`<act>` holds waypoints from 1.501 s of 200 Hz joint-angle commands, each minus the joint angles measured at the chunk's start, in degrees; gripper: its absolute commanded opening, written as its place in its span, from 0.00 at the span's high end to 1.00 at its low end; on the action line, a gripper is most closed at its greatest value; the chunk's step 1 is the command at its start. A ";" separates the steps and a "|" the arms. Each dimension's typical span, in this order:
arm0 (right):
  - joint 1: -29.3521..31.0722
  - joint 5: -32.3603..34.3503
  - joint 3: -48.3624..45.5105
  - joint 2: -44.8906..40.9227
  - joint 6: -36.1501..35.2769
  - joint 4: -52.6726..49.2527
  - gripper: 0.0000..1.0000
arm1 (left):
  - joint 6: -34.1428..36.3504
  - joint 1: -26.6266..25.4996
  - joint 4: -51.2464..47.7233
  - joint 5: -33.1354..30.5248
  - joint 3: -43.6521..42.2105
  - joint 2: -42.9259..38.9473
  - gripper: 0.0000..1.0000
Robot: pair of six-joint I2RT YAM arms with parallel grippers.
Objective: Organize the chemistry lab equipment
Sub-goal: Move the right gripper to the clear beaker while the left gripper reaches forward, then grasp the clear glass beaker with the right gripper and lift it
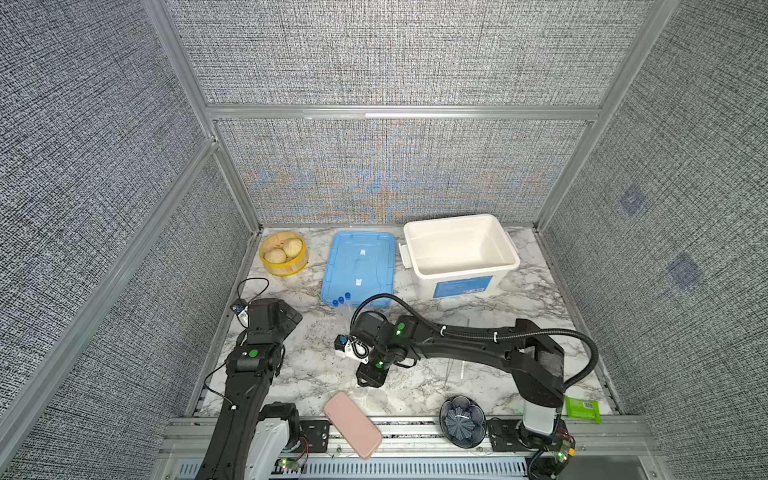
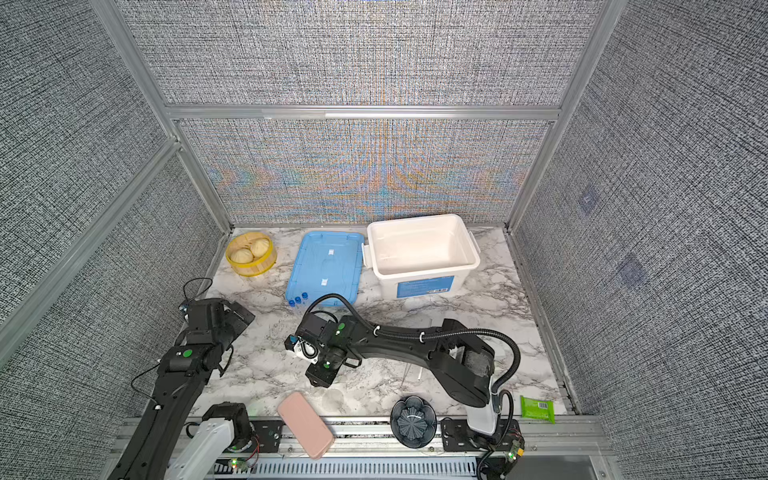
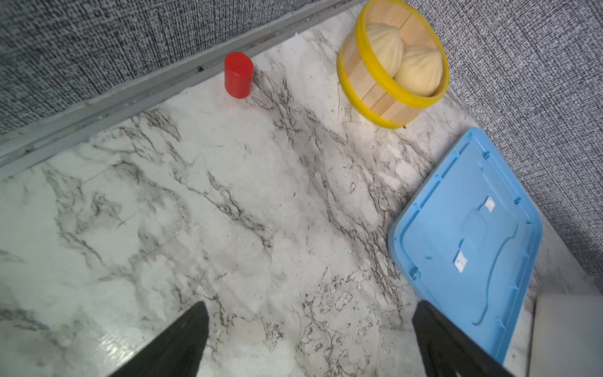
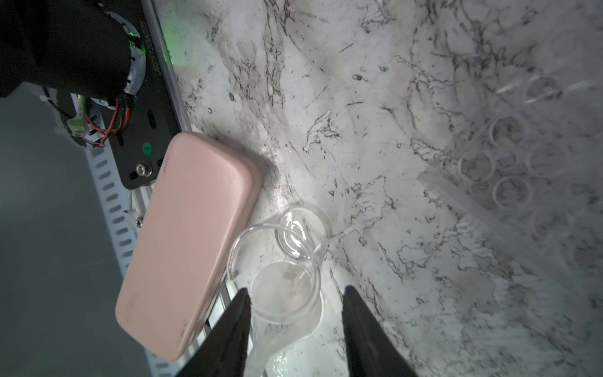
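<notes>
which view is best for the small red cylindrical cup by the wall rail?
Left wrist view: the small red cylindrical cup stands upright, unobstructed, on the white marble tabletop beside the grey metal wall rail. Neither top view shows it, nor does the right wrist view.

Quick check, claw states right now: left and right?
Left claw: open, empty.
Right claw: open, straddling the clear beaker, not yet clamped on it.

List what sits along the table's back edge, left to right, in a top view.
Left to right: yellow-rimmed steamer basket → blue lid → white bin.
</notes>
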 commanded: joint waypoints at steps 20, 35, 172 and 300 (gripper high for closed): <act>0.35 2.91 2.31 2.77 -0.23 -1.59 0.61 | -0.06 1.12 0.52 2.21 -0.98 -1.47 0.01; 0.39 3.29 2.77 3.44 -0.01 -1.92 0.65 | 0.02 1.41 0.40 2.52 -1.21 -2.10 0.01; 2.06 8.01 2.16 2.67 0.22 -3.01 0.92 | -0.85 2.46 1.22 3.43 -2.35 -3.06 0.01; -1.17 11.33 -3.34 -11.85 3.88 -2.08 1.00 | -2.41 2.47 1.91 4.03 -2.46 -4.24 0.01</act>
